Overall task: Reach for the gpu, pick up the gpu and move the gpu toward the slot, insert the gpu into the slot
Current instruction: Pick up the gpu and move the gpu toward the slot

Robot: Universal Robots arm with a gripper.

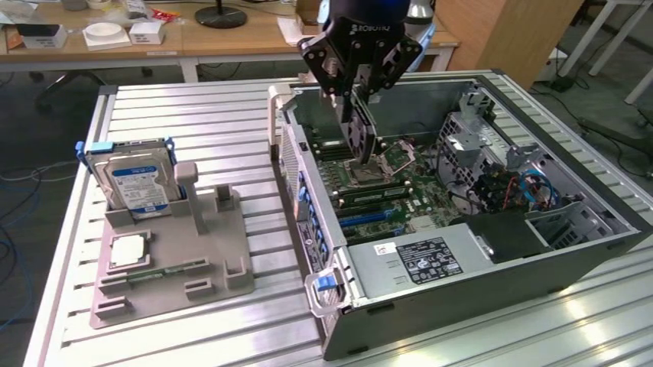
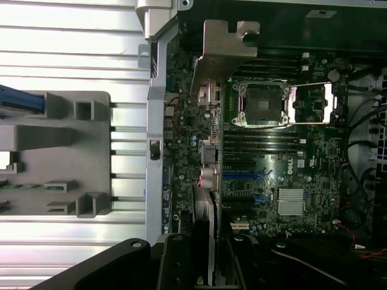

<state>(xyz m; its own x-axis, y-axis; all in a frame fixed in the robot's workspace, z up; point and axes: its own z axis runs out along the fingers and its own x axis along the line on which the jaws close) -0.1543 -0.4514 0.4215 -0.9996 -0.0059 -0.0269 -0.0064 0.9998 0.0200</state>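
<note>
The gripper (image 1: pixel 357 103) hangs over the open computer case (image 1: pixel 571 252), closed narrowly on the gpu (image 1: pixel 359 141), which it holds on edge and upright with the lower end down inside the case above the motherboard (image 1: pixel 408 191). On the exterior view's clock face the card sits toward 11 o'clock of the case, close to the processor socket (image 1: pixel 386 158). The blue slots (image 1: pixel 362 220) lie further along the board toward 6 o'clock, so it looks short of its slot. In the wrist view the silver end bracket (image 2: pixel 225 51) leads, close to the case's inner wall.

I judge the step to be the carry toward the slot. To do it well, keep the card plumb and turn its length parallel to the slot. Keep the bracket clear of the case wall, and move slowly over the socket and components

The holder (image 1: pixel 173 260) with the hard drive (image 1: pixel 138 183) stands on the worktop (image 1: pixel 204 115) at 9 o'clock, well apart
</note>
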